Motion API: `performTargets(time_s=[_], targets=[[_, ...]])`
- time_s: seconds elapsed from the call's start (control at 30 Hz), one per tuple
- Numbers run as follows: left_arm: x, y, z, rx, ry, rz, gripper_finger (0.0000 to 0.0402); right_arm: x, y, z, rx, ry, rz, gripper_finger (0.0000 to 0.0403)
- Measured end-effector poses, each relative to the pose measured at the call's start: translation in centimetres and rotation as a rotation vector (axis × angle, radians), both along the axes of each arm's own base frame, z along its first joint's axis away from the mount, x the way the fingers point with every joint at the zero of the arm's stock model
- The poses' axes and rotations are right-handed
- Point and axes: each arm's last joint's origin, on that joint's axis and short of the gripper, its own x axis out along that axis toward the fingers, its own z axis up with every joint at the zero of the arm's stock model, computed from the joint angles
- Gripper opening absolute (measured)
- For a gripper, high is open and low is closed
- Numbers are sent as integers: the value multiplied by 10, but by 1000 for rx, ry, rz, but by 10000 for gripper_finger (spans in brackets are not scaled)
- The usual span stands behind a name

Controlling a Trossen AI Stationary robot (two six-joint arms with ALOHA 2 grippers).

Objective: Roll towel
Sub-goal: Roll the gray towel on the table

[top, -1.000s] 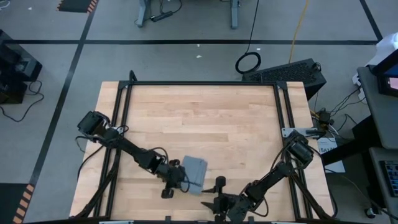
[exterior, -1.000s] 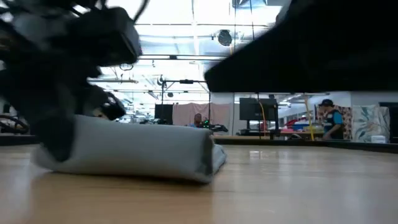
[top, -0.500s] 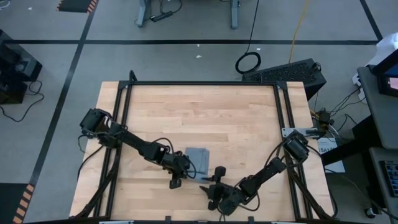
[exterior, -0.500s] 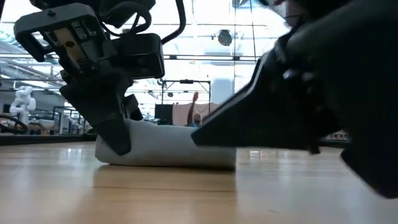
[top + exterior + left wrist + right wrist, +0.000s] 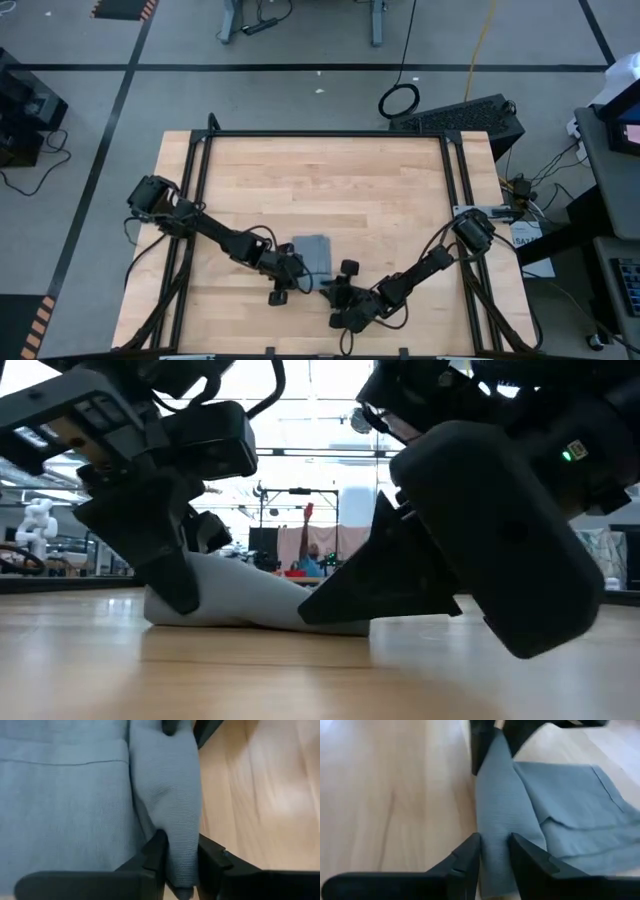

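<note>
Pinched between the left gripper's [image 5: 181,862] two dark fingers [image 5: 156,851]: one end of a rolled fold of the grey-blue towel [image 5: 75,795], fingers narrow and pressing the cloth from both sides. Beside those fingers, flat layers of the same towel; on the other side, bare wooden table [image 5: 260,795].

Clamped likewise between the right gripper's [image 5: 495,852] fingers [image 5: 470,850]: the opposite end of that fold, fingers narrow on the cloth, flat layers of towel spreading away past them.

Seen from above, both grippers [image 5: 290,272] [image 5: 335,290] low at the table's near edge, facing each other across the towel [image 5: 315,252]. Left arm stretched in from its base, right arm bent in likewise.

No readable writing or labels.
</note>
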Motion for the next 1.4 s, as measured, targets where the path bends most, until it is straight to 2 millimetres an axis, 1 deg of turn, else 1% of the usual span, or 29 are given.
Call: performTargets(time_s=[0.1,0.2,0.27,0.3,0.47,0.57,0.67,0.87,0.97,1.03,1.13,1.23,1.33,1.4], targets=[[-2,-3,-1,26,7,-4,78,-2,6,4,-59,5,69,105],[-4,-6,-1,31,12,-13,53,-4,11,11,-114,8,132,133],[-5,-6,-1,30,14,-10,32,-6,13,11,-135,11,150,158],[-5,-6,-1,29,15,-8,27,-6,13,11,-141,15,147,171],[-5,-6,-1,26,16,-7,27,-5,6,8,-124,30,86,230],[-5,-6,-1,26,17,-6,27,-2,0,7,-79,51,85,239],[-5,-6,-1,20,21,4,43,2,-6,6,-21,71,85,216],[-7,-9,-1,27,27,1,94,6,-12,6,48,83,71,124],[-13,-16,-2,55,41,-44,127,7,-15,6,113,95,50,82],[-19,-19,0,81,65,-79,152,9,-17,6,178,105,39,62],[-29,-19,5,129,109,-85,187,11,-21,5,255,118,13,47],[-44,-17,14,200,148,-69,212,11,-23,4,299,119,-21,46],[-54,-23,32,288,72,-34,223,11,-25,3,341,127,-37,50],[-60,-30,38,374,0,-14,224,12,-25,3,368,136,-35,50]])
